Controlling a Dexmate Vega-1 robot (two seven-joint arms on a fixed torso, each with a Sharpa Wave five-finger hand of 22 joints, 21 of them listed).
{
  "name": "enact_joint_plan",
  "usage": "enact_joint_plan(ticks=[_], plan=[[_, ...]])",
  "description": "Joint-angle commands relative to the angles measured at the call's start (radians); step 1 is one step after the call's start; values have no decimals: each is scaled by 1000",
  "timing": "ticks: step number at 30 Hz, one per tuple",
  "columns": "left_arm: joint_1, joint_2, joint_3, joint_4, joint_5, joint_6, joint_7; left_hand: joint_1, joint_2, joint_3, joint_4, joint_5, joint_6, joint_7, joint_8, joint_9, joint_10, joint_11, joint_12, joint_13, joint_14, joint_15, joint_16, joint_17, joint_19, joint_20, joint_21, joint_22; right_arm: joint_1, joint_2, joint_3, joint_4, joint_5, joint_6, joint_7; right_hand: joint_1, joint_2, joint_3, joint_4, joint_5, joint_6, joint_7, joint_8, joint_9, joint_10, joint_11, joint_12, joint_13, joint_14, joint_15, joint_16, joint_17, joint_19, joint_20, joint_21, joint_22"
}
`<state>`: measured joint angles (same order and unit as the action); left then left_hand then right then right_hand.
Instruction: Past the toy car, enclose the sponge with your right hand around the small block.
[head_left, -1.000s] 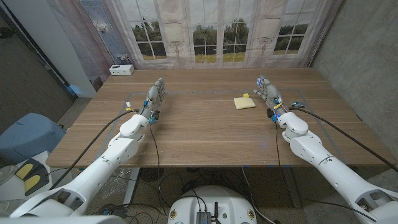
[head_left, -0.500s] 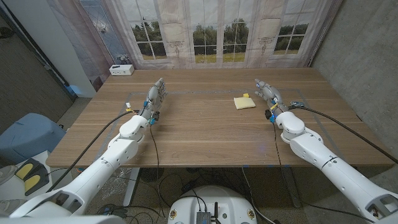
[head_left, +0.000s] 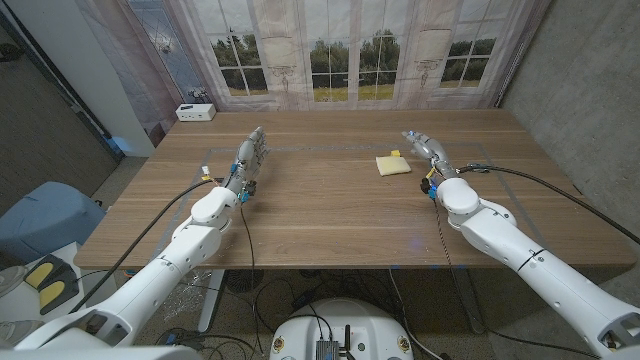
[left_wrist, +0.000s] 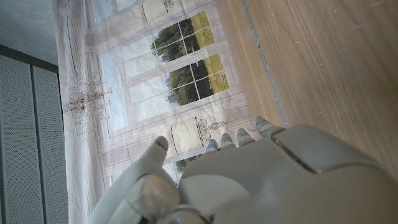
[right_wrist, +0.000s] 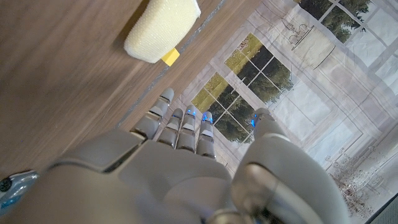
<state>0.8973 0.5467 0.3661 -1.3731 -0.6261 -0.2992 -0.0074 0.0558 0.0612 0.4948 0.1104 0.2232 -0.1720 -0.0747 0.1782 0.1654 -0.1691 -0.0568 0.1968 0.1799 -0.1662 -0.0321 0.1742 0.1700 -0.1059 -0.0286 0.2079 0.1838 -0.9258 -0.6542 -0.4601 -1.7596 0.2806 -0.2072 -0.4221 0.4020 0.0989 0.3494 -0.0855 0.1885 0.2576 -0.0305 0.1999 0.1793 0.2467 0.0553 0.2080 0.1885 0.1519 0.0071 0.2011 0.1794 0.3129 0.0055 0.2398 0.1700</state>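
Your wooden table fills the head view; your right hand hangs empty, fingers loosely apart, near the sponge, not touching; your left hand waits, holding nothing; this looks like the approach; next, reach around the small yellow block touching the sponge; the toy car is hard to find.

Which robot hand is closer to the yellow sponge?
The right hand. It is just beside the yellow sponge, on the sponge's right, not touching it. The left hand is far off across the table, on the sponge's left.
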Motion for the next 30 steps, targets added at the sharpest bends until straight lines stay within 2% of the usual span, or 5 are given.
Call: enact_joint_plan(ticks=[1,3,14,27,30], plan=[[17,20,-6,-24,9,2,8,1,7,-3,-4,4,-34,-2,4,6,-69,-2,4,3,-89,-20,5,2,-8,6,4,2,32,-11,-64,-87,-124,-187,-56,21,1,4,-7,-1,10,0,2,3,13,-9,5,3,14,-2,6,4,9,-4,-7,5],[19,23,-8,-26,10,1,9,1,7,-4,-4,4,-33,-2,4,6,-68,-1,4,3,-89,-19,5,2,-8,8,4,2,40,-9,-77,-95,-143,-214,-60,23,2,4,-10,-2,13,-2,3,4,15,-5,5,3,15,-3,6,4,10,-3,-8,5],[26,30,-14,-25,6,-6,1,1,6,-6,-5,5,-31,-3,4,6,-68,1,4,3,-87,-16,5,3,-7,10,4,2,96,12,-156,-118,-254,-376,-71,35,7,6,-19,-5,20,-9,2,4,17,-20,3,4,19,-10,5,4,12,-4,-11,5],[37,35,-23,-26,4,-19,1,1,6,-9,-6,5,-30,-3,4,6,-67,2,4,3,-86,-15,5,3,-7,12,3,2,187,56,-274,-94,-393,-573,-64,49,1,0,-34,-8,27,-14,0,4,23,-32,0,4,21,-7,2,3,20,17,-16,5],[39,35,-25,-26,1,-20,1,1,6,-9,-7,5,-30,-4,3,6,-67,2,4,3,-86,-15,5,3,-6,12,3,2,208,67,-298,-83,-420,-613,-59,57,-2,0,-41,-9,29,-16,-1,4,23,-43,-2,4,17,-10,-1,3,19,20,-19,5]])
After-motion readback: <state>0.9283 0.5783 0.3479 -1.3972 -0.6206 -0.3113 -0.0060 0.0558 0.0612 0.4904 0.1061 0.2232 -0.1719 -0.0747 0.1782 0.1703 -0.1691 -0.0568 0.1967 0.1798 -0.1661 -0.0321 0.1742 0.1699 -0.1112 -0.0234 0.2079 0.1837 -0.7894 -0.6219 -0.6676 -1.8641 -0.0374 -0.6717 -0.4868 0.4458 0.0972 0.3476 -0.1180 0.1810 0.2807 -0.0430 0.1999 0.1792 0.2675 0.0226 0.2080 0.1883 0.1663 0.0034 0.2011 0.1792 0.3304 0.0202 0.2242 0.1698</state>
